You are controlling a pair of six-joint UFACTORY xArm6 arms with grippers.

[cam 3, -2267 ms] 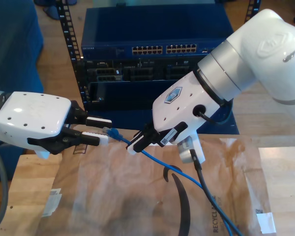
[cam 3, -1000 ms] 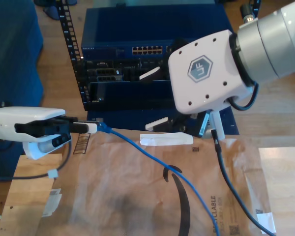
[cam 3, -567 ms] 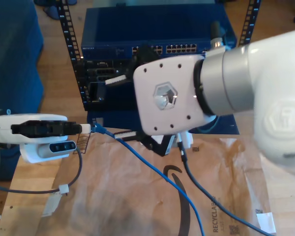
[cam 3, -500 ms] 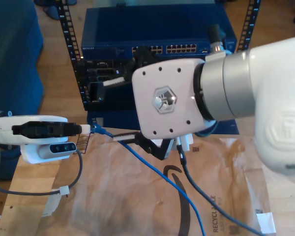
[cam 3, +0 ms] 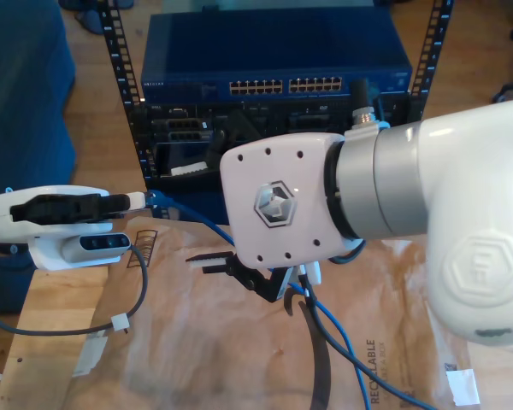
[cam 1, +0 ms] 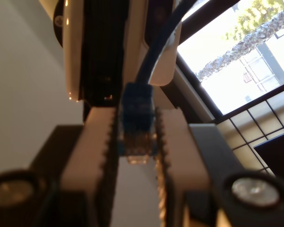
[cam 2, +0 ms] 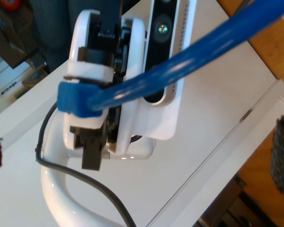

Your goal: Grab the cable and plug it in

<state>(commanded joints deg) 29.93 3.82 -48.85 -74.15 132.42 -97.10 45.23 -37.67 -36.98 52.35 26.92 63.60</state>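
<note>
my first gripper (cam 1: 136, 142) fingers clamped on the cable (cam 3: 207, 225) plug | my second gripper (cam 3: 214, 259) fingers apart, empty | rack (cam 3: 274, 51) behind paper-covered table (cam 3: 188, 342)

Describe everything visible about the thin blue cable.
The thin bright-blue cable has a translucent blue-tinted plug, clamped between the white toothed pads of my first gripper at the exterior view's left. From there it sags across the brown paper mailer, passing under my second gripper, whose jaws stand open, then runs off the exterior view's bottom edge.
</note>
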